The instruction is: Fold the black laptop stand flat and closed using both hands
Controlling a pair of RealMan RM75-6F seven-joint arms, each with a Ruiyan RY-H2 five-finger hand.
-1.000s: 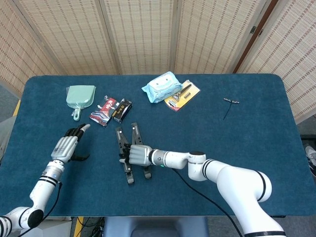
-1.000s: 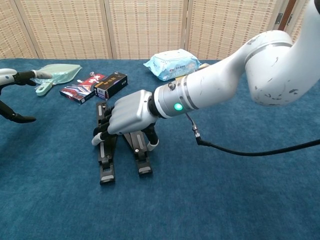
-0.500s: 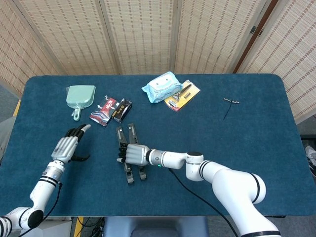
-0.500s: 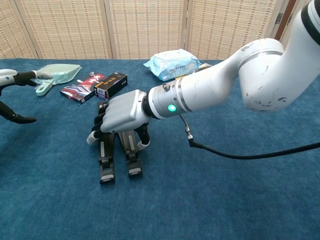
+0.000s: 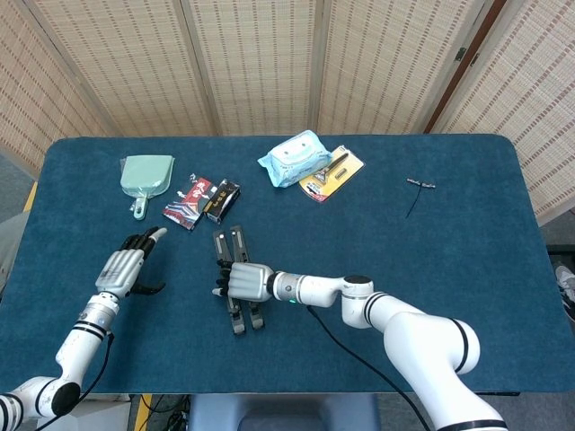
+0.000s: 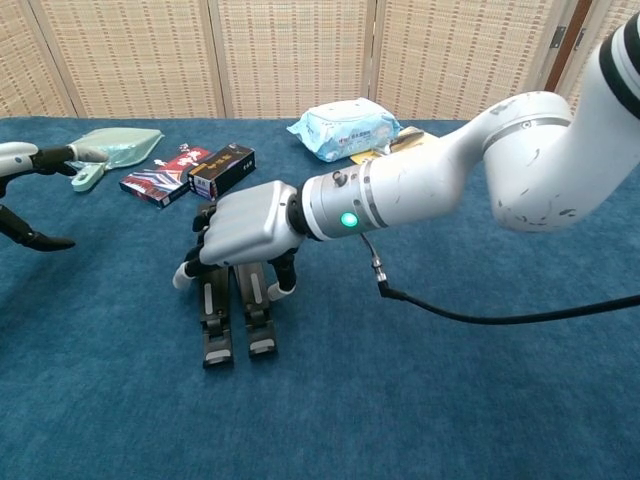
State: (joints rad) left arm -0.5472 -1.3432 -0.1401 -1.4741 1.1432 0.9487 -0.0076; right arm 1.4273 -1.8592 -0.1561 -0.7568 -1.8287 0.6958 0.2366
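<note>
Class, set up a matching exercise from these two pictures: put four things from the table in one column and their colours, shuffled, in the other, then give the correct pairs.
Things:
1. laptop stand
2. dustpan
3. wipes pack
4. table

Colours:
A. dark blue
B. black
C. pale green
D. light blue

Pairs: 1-B, 2-C, 3-D, 4-A

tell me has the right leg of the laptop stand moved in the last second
Yes. Under the right hand the laptop stand has its right leg swung left toward the other, which stayed put on the table.
</note>
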